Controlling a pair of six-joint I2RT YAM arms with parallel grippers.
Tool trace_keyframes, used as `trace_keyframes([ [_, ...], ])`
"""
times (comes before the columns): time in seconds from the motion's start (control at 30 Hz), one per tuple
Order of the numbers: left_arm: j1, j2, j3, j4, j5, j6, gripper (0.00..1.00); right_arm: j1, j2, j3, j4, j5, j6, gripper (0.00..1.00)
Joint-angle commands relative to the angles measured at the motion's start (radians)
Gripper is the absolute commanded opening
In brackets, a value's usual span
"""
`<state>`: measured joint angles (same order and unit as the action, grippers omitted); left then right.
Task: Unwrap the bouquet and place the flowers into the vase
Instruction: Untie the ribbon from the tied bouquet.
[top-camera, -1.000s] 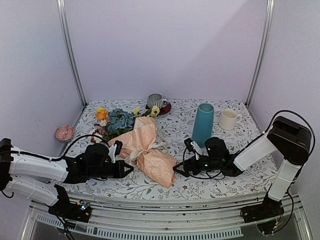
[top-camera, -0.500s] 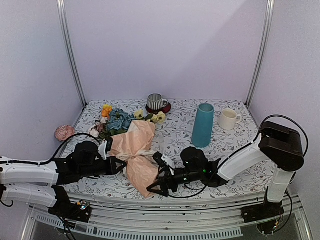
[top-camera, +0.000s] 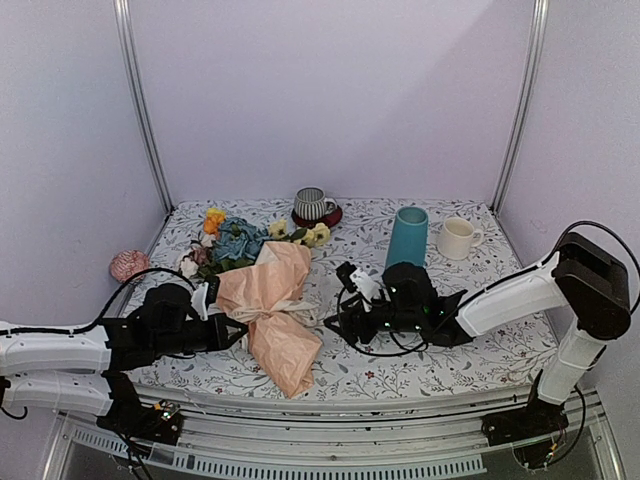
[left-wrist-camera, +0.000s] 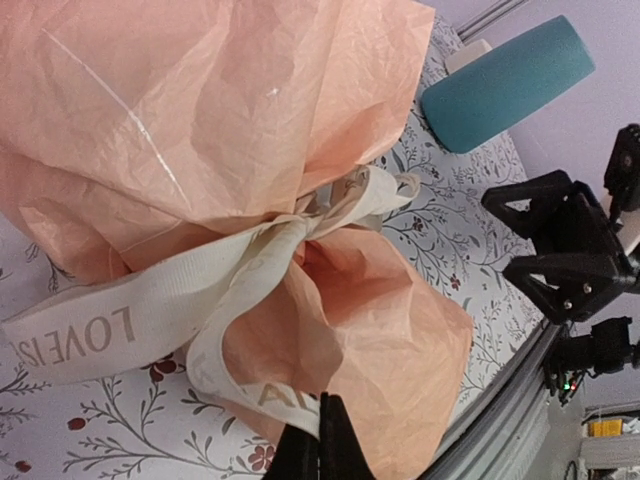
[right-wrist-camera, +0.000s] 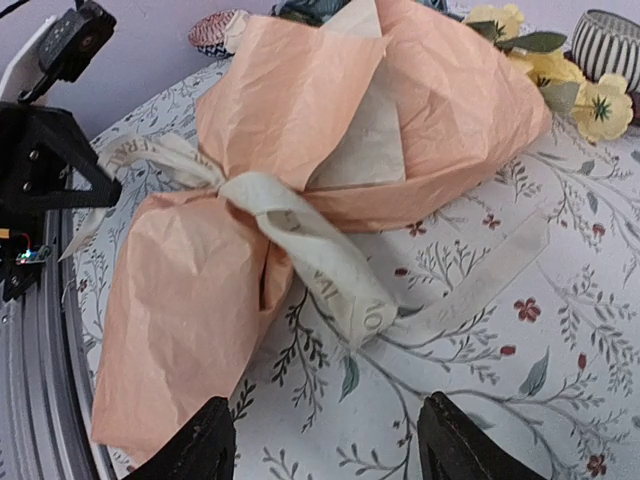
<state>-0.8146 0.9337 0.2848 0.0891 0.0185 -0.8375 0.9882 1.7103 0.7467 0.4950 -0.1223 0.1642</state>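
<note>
Pinches a tail of the cream ribbon with the left gripper, fingers clenched, at the near left of the bouquet. Hangs the right gripper just right of the bouquet, jaws spread, nothing between them. Leaves the bouquet lying wrapped and tied on the table, flowers poking from its far end. Shows the vase upright, far right of the bouquet.

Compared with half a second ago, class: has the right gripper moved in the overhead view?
Yes. The right gripper has drawn back rightward from the near end of the bouquet, ending closer to the vase.
</note>
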Motion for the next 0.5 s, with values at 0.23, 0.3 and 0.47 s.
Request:
trace_keyframes([
  [0.23,0.018,-0.019,-0.023,0.013,0.022,0.023,0.00,-0.039,0.120,0.248,-0.164,-0.052,-0.135,0.60],
  [0.3,0.018,-0.023,-0.026,0.017,0.022,0.027,0.00,-0.041,0.140,0.271,-0.171,-0.051,-0.150,0.59],
  [0.47,0.020,-0.032,-0.034,0.019,0.020,0.029,0.00,-0.063,0.182,0.309,-0.175,-0.085,-0.154,0.57],
])
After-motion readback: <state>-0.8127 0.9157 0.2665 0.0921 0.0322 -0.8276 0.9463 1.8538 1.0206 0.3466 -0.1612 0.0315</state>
